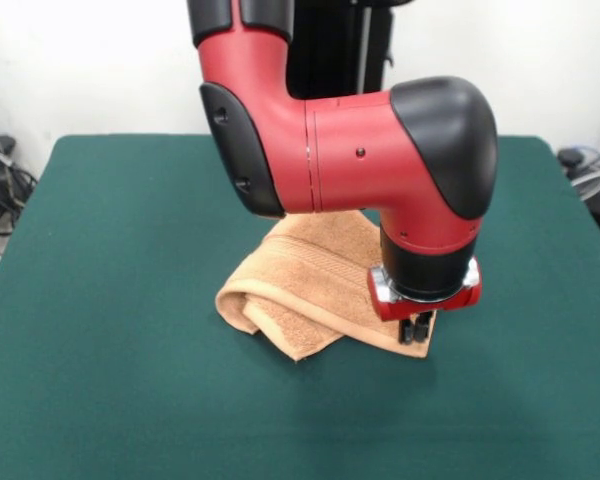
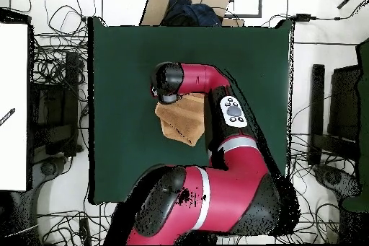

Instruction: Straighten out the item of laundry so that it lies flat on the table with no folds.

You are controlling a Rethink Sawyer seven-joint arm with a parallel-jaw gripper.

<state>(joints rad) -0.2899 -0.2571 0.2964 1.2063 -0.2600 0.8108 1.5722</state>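
The large rectangular dark green felt-covered table carries the small peach-orange terry-cloth towel near its centre, folded over with one side rolled under. The red and black arm's gripper stands at the towel's edge, seemingly to take it; its state cannot be told. The arm hides the far part of the towel.
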